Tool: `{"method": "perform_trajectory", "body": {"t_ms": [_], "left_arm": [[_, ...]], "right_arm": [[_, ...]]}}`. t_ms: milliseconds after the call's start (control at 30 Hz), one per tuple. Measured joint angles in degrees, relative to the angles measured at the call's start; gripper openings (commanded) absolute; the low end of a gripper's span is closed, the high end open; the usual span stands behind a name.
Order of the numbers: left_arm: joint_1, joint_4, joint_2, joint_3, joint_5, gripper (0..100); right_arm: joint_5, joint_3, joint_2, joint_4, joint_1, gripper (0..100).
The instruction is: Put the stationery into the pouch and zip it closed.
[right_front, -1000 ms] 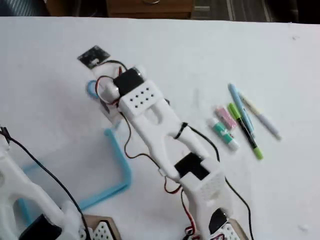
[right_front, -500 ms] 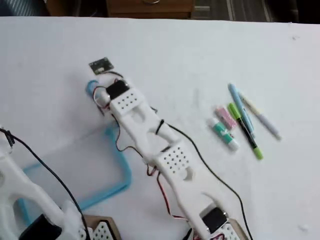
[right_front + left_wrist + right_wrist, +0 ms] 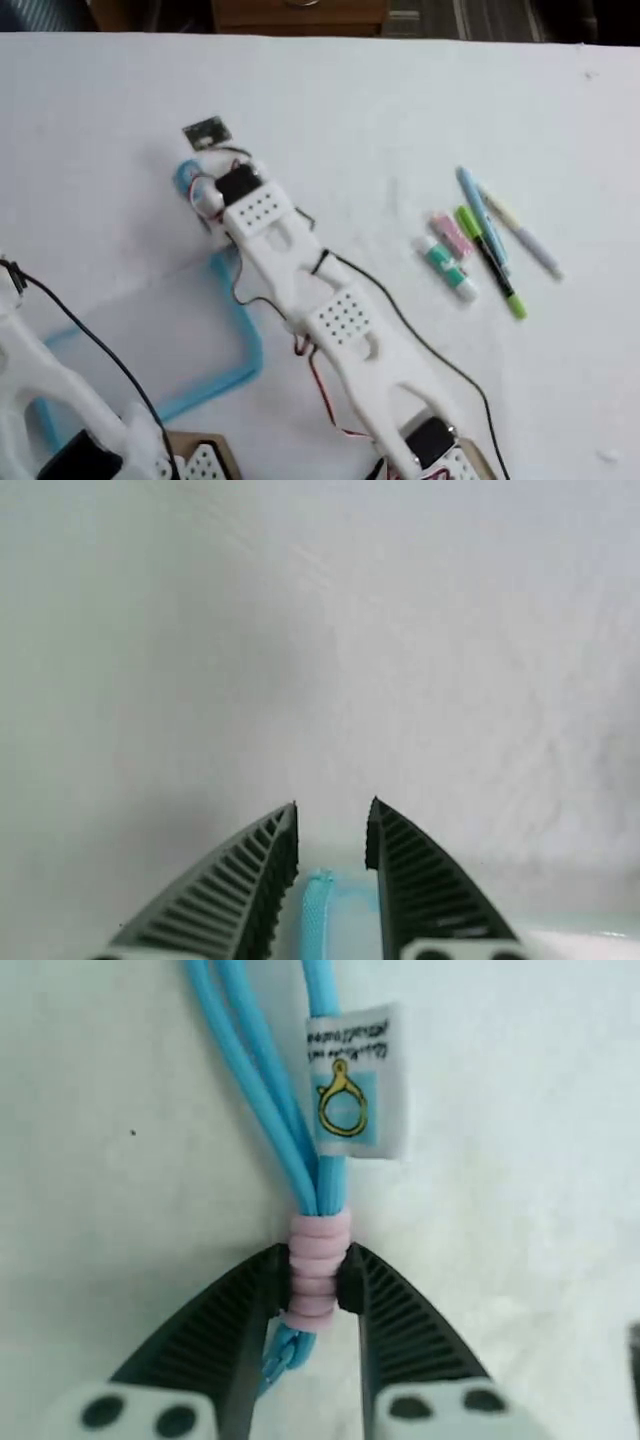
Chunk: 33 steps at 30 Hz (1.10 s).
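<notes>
Pinching tight, the right gripper [image 3: 312, 1280] has its jaws clamped on the pink bead [image 3: 318, 1270] of the blue cord [image 3: 262, 1090], with a white tag [image 3: 356, 1078] just beyond. In the high view that's upper left of centre. Lower left, the pouch [image 3: 243, 335] lies blue-edged on the white table [image 3: 400, 100]. Over one pouch edge the left gripper [image 3: 332, 840] hangs, fingers slightly parted. At right, the pens and markers [image 3: 480, 245] lie bunched, well apart from the pouch.
</notes>
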Motion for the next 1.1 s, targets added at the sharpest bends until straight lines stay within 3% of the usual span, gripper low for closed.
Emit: {"method": "perform_trajectory", "body": {"t_ms": [233,600,833,1100], "left_arm": [[0.00,1.05,0.00,0.00,0.00,14],[0.18,4.31,0.00,-1.93,0.09,14],[8.62,17.76,0.00,-13.45,0.09,14],[17.49,36.31,0.00,-39.38,5.19,14]], "right_arm": [[0.00,0.35,-7.82,1.93,-0.53,1.5],[0.00,0.53,-34.99,0.53,0.00,1.5],[0.00,0.53,-49.32,-1.76,-1.85,1.5],[0.00,0.70,-53.63,-2.20,-7.82,1.5]]}}
